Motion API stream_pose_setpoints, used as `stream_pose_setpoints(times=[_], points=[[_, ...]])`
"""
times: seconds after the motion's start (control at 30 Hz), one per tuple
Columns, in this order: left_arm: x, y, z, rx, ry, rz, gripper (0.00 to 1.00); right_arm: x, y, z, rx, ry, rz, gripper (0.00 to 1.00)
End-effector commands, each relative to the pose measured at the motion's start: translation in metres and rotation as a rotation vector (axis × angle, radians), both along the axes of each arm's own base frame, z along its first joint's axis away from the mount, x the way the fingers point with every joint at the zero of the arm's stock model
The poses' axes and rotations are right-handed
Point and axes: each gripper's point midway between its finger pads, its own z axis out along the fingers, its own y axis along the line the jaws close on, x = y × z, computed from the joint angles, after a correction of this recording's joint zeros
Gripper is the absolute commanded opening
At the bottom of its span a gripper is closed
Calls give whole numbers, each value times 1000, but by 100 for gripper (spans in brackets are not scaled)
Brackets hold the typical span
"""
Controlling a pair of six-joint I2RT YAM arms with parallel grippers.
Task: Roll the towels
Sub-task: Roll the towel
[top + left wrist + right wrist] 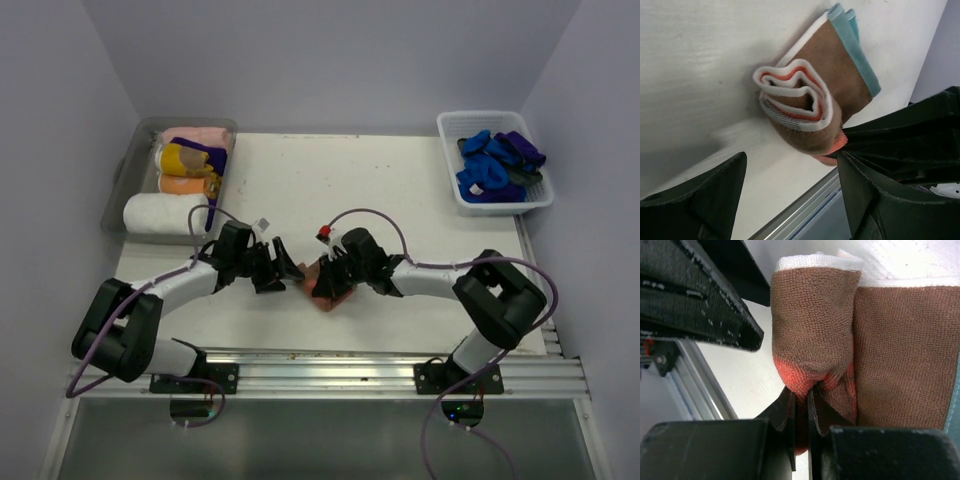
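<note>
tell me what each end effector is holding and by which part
The right end effector pinches the rust-brown towel by one end of its rolled part. The left end effector is open, holding nothing.

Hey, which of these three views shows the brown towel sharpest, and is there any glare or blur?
Right wrist view: the rust-brown towel is sharpest, with its pile clear; the table behind it is overbright. Left wrist view: the roll is slightly blurred, and the near fingers are dark with little detail. Top view: even light, soft shadows, towel mostly hidden.
</note>
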Motion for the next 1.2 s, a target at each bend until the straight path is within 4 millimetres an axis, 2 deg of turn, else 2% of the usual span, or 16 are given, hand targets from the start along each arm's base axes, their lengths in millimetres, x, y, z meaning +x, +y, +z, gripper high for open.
stream_pose_setpoints(times=[0.0,0.17,0.47,0.57,0.63,0.67,0.7,0.73,0.77,0.8,0.83,0.87,0.93,1.03,1.13,1.17], points=[[12,-19,15,-82,-81,-14,77,-17,6,1,100,144,53,0],[19,-25,9,-93,-80,23,76,-19,6,0,140,201,70,0],[26,-26,-18,-41,-24,67,62,-16,4,7,221,284,55,0],[27,-27,-26,-28,1,75,49,-15,5,8,240,318,51,0],[27,-29,-28,-20,16,71,39,-16,2,2,205,337,39,1],[25,-31,-28,-17,22,65,36,-15,1,1,190,337,35,5],[25,-31,-27,-16,21,64,33,-13,0,2,179,315,40,17],[24,-31,-27,-10,33,63,32,-11,-6,2,144,301,12,24],[24,-30,-27,-4,37,63,32,-8,-10,1,119,282,-8,29],[23,-30,-27,3,43,60,32,-6,-14,1,94,248,-13,40],[22,-28,-28,18,56,59,32,-3,-24,-3,32,228,-58,44],[21,-27,-28,27,63,55,31,-1,-25,9,23,165,-51,49],[16,-24,-31,59,94,45,31,-4,-37,11,-57,124,-73,53],[15,-22,-31,77,105,36,30,-5,-44,25,-174,-33,-86,58],[14,-21,-30,88,114,35,30,-2,-45,42,-294,-225,-110,60],[13,-21,-30,90,115,32,30,-6,-36,52,-312,-292,-94,60]])
